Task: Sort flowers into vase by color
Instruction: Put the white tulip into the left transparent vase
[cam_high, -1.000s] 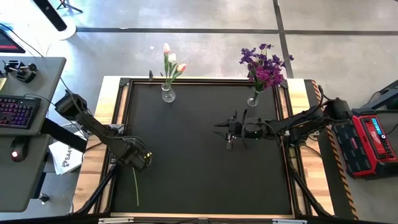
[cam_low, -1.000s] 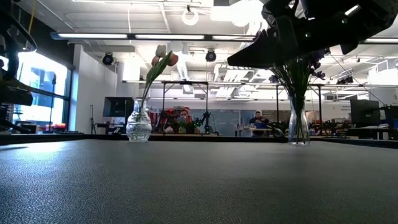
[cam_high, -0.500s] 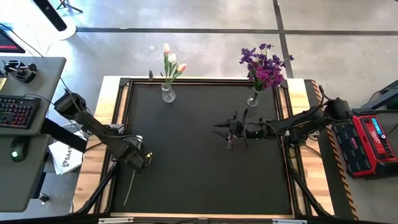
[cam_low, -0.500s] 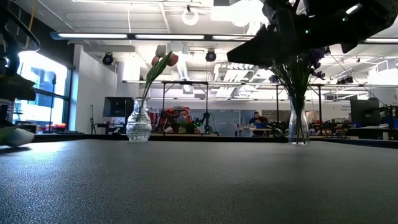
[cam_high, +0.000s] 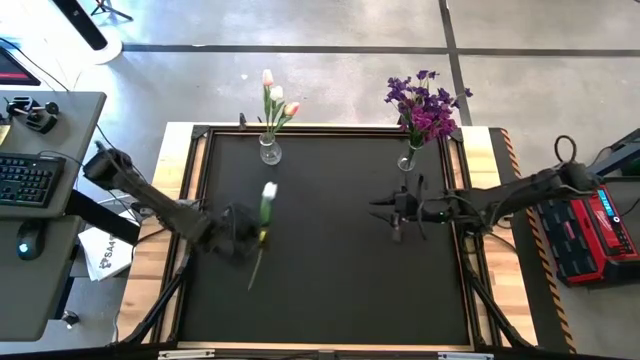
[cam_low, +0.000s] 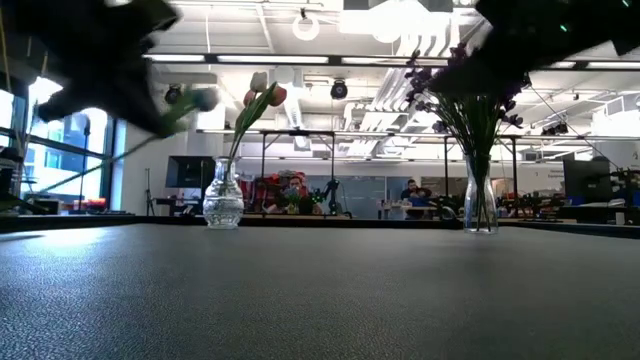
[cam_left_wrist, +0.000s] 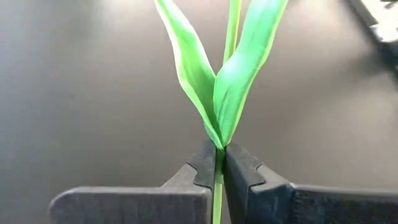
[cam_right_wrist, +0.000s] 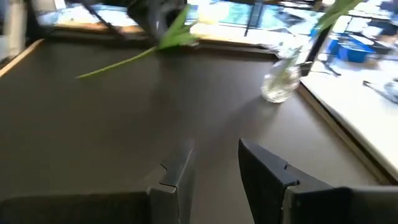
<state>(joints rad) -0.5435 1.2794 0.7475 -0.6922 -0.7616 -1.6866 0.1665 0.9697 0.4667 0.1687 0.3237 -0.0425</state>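
Note:
My left gripper (cam_high: 256, 237) is over the left half of the table, shut on a white-budded flower (cam_high: 267, 192) with a long green stem. In the low view the flower (cam_low: 198, 98) shows blurred, high above the mat. A small glass vase (cam_high: 270, 152) at the far edge holds white and pink tulips (cam_high: 273, 98). A second glass vase (cam_high: 407, 159) at the far right holds purple blooms (cam_high: 426, 106). My right gripper (cam_high: 380, 208) hovers open right of centre, nothing between its fingers (cam_right_wrist: 268, 169). My left gripper pinches the flower's stem (cam_left_wrist: 218, 163) between its two fingers (cam_left_wrist: 202, 169), just below where the two leaves fork. It comes from the table's left, slanting down, and lies across the stem. The flower is lifted clear and tilted, bud toward the far edge, stem tail (cam_high: 251, 280) trailing near.
A raised wooden frame (cam_high: 190, 180) borders the black mat. A desk with a keyboard (cam_high: 30, 180) stands left of the table, and a red case (cam_high: 597, 230) lies to its right. The middle and near parts of the mat (cam_high: 340, 290) lie bare.
My left gripper has shut on the stem that lay at the near left. It then rose and swung toward the table's middle, rolling as it went. The flower has come off the mat, bud now pointing to the far edge. My right gripper has drawn back toward the right edge.

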